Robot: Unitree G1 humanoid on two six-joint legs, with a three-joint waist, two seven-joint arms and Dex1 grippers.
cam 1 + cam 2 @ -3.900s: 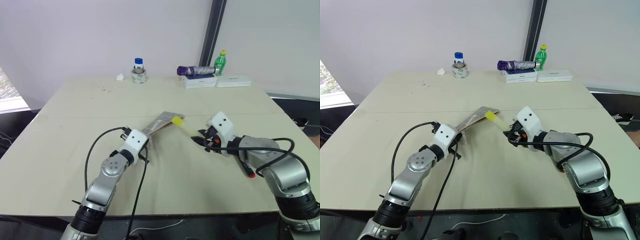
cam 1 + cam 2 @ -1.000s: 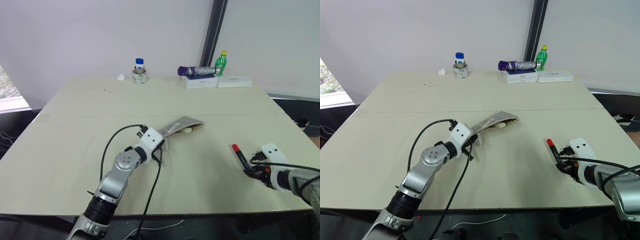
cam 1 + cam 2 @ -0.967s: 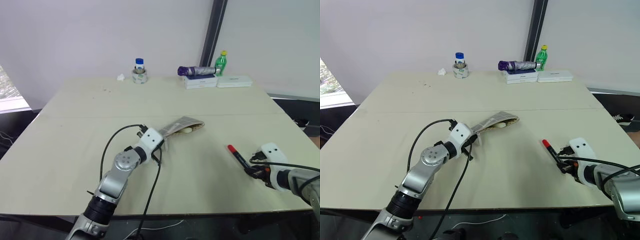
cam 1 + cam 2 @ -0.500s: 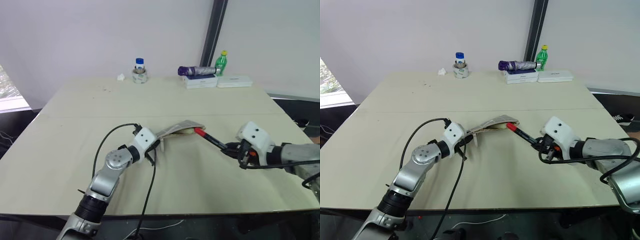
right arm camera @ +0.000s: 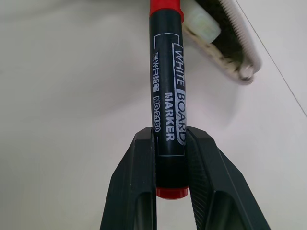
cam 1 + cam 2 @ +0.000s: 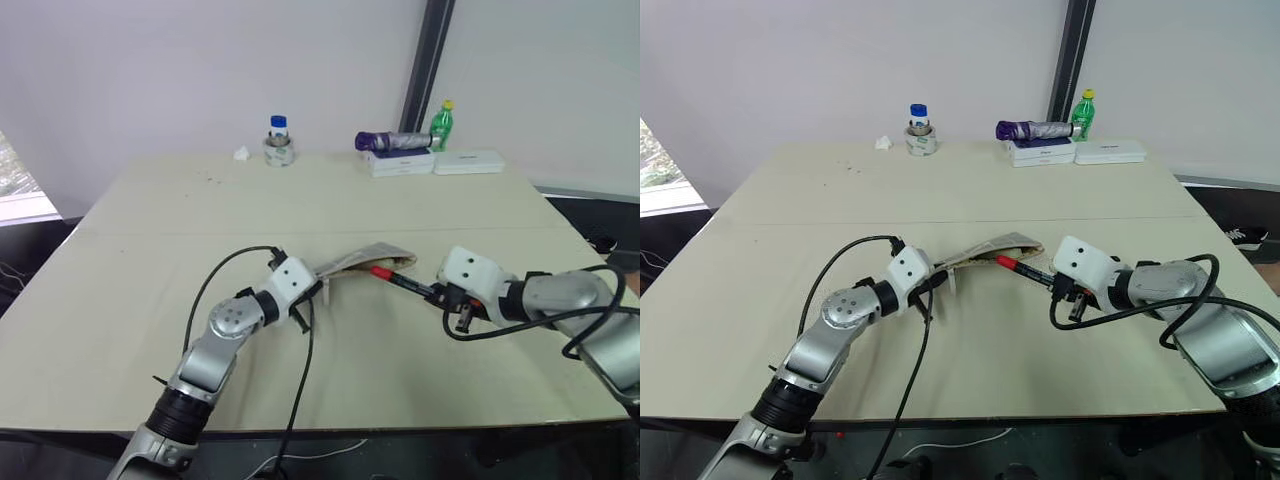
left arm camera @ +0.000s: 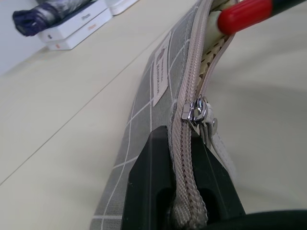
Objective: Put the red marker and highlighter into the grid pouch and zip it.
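Right pincer (image 5: 169, 158) clamped on the red marker (image 5: 166, 96), cap at the open mouth of the grid pouch (image 6: 362, 259), left pincer (image 7: 184, 165) pinching the pouch's zipper end, highlighter (image 5: 204, 26) inside pouch, all over the table (image 6: 150, 230)

Your left arm reaches forward and to the right, low over the desk, its left pincer (image 7: 180, 191) clamped tight on the near end of the grid pouch (image 7: 153, 91). Your right arm angles in from the right, its right pincer (image 5: 170, 158) pointing left and downward, gripping the red marker (image 5: 165, 96) near its rear end.
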